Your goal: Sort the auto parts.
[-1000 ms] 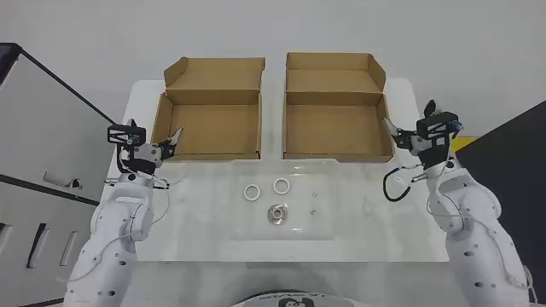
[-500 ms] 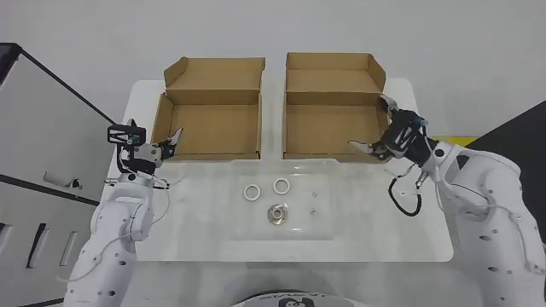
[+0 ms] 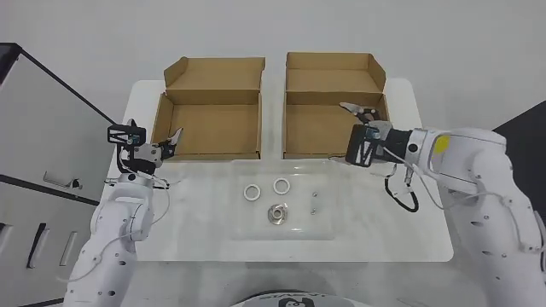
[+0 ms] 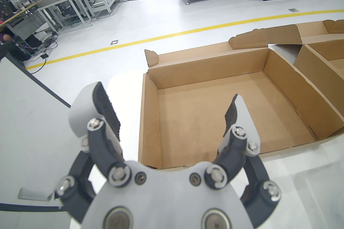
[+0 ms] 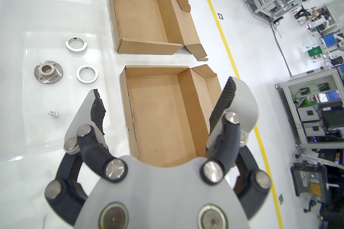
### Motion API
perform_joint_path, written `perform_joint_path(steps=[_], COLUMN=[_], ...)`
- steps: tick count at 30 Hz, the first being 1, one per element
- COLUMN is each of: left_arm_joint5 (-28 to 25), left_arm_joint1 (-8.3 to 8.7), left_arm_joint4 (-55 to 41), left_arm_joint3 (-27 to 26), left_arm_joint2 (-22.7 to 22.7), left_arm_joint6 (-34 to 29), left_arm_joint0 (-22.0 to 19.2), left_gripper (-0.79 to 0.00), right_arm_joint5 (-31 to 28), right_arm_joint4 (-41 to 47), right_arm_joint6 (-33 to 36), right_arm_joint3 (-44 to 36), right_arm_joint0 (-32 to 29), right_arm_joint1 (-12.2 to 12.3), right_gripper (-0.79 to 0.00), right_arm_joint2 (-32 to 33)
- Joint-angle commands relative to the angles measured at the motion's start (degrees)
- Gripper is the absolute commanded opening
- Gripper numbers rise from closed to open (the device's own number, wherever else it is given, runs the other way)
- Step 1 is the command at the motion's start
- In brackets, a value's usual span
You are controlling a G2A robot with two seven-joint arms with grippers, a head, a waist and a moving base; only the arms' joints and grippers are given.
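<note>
Two open, empty cardboard boxes sit side by side at the back of the white table: the left box (image 3: pixel 209 128) (image 4: pixel 215 112) and the right box (image 3: pixel 328 128) (image 5: pixel 161 112). In front of them lie two metal rings (image 3: pixel 253 193) (image 3: pixel 281 186) (image 5: pixel 76 44) (image 5: pixel 86 73), a flanged hub (image 3: pixel 276 214) (image 5: pixel 48 72) and small bolts (image 3: pixel 314 194) (image 5: pixel 53 114). My left gripper (image 3: pixel 172 140) (image 4: pixel 166 94) hangs open at the left box's front-left corner. My right gripper (image 3: pixel 345 134) (image 5: pixel 164 90) is open and holds nothing, above the right box's front-right part.
The table (image 3: pixel 375 222) has bare room at its front and on both sides of the parts. Each box has a raised lid flap (image 3: pixel 217 74) at its far side. A dark panel (image 3: pixel 34 77) stands beside the table on the right.
My right arm has swung in from the table's right edge to above the right box, its gripper turning toward the parts. The left arm has stayed still.
</note>
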Motion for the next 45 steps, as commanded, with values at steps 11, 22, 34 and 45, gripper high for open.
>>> perform_joint_path(steps=[11, 22, 34, 45], left_arm_joint5=[0.0, 0.0, 0.0, 0.0], left_arm_joint1=[0.00, 0.00, 0.00, 0.00], left_arm_joint4=[0.0, 0.0, 0.0, 0.0], left_arm_joint3=[0.0, 0.0, 0.0, 0.0], left_arm_joint2=[0.0, 0.0, 0.0, 0.0], left_arm_joint6=[0.0, 0.0, 0.0, 0.0], left_arm_joint0=[0.0, 0.0, 0.0, 0.0], left_gripper=[0.000, 0.000, 0.000, 0.000], right_arm_joint5=[0.0, 0.0, 0.0, 0.0], right_arm_joint4=[9.0, 9.2, 6.2, 7.9], right_arm_joint6=[14.1, 18.3, 18.3, 18.3], right_arm_joint3=[-0.2, 0.0, 1.1, 1.8], right_arm_joint0=[8.2, 15.1, 27.7, 39.7], right_arm_joint1=[5.3, 8.9, 12.5, 14.4], right_gripper=[0.000, 0.000, 0.000, 0.000], right_arm_joint2=[-11.2, -21.7, -38.2, -50.9])
